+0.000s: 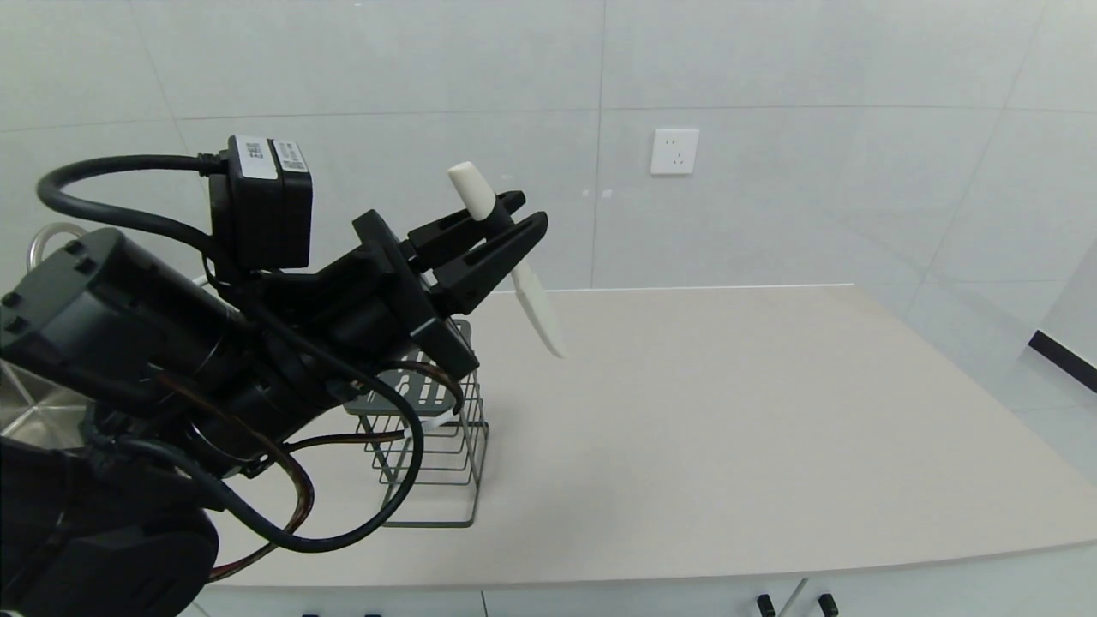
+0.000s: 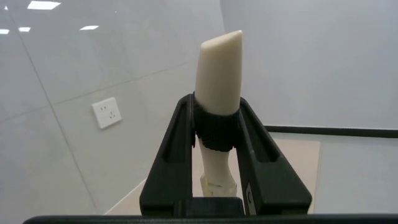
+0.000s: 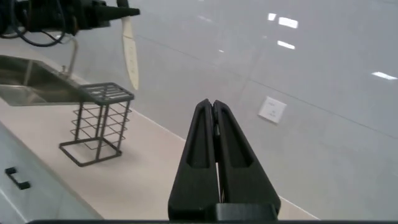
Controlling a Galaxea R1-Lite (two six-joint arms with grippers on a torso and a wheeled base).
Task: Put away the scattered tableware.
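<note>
While the pale surface [image 1: 728, 428] stretches wide toward the tiled wall, the wire rack [image 1: 433, 454] stands near its left front edge, its slotted top facing up, with a sink [image 3: 28, 78] just beyond it on the robot's left. Above the rack hangs the left gripper [image 1: 524, 212], its fingers [image 2: 177, 149] pinching the white knife [image 1: 533, 304] around the handle, so the handle end sticks up past the grip and the blade hangs free below.

The knife's long axis runs steeply down, tilted, with the tip leaning away from the arm. In the right wrist view the blade tip hovers in the air just beside the right corner of the rack's slotted top, about level with it. From the head view the tip seems offset a little to the far right of the slots. I judge the coming move turns on this: bring the blade closer to upright, line the tip over a slot, then lower.

The right gripper [image 3: 212, 106] is well apart from the rack, its fingers pressed together on nothing. The left arm is the nearer one.
</note>
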